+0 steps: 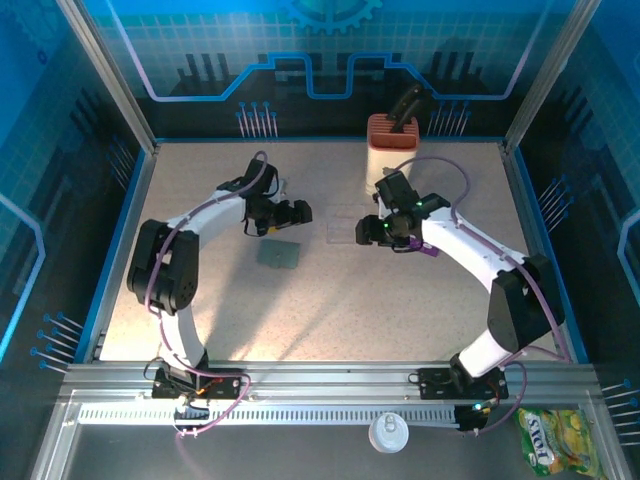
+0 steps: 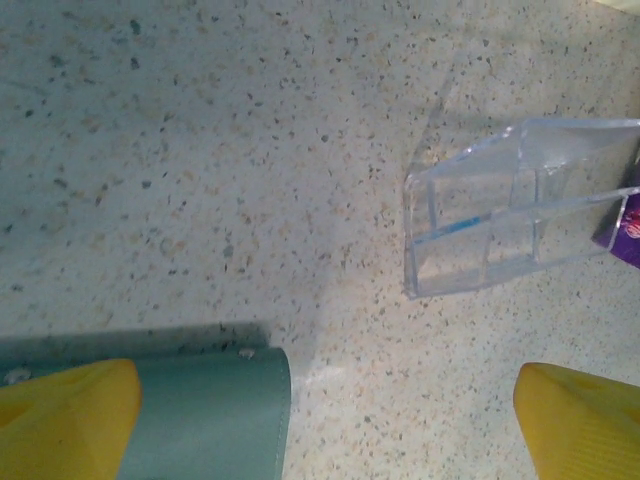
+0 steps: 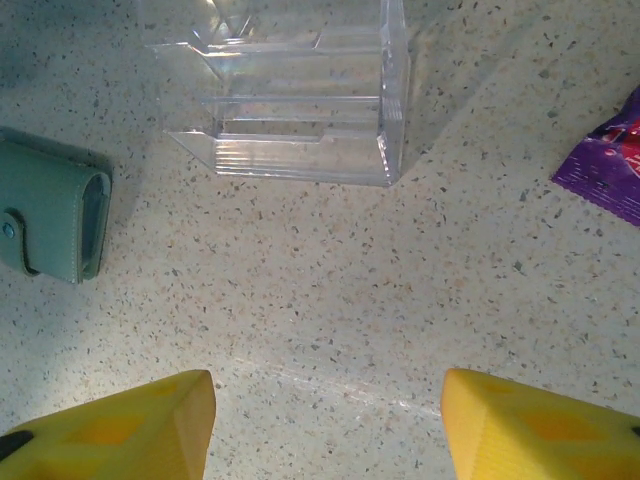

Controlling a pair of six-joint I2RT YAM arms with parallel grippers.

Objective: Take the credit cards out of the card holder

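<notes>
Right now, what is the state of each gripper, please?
Left gripper: open, holding nothing.
Right gripper: open, holding nothing.

The table (image 1: 300, 320) has a speckled beige surface.

1. Card holder (image 1: 280, 254): grey-green, lying flat left of centre, apart from both grippers.
2. Left gripper (image 1: 300, 213): positioned just beyond the card holder, pointing right. The jaw gap is wide.
3. Right gripper (image 1: 364, 230): pointing left, just beside a clear plastic box (image 1: 344, 228) that sits between the two grippers.
4. Purple packet (image 1: 429, 250): partly covered by the right arm (image 1: 470, 250).
5. Orange-and-cream block (image 1: 390, 143): upright at the far edge, with a dark object (image 1: 408, 104) on top.
6. Near rail (image 1: 300, 412): carries a white lid (image 1: 388, 432). A yellow-green snack bag (image 1: 550, 440) lies at the right end.
</notes>
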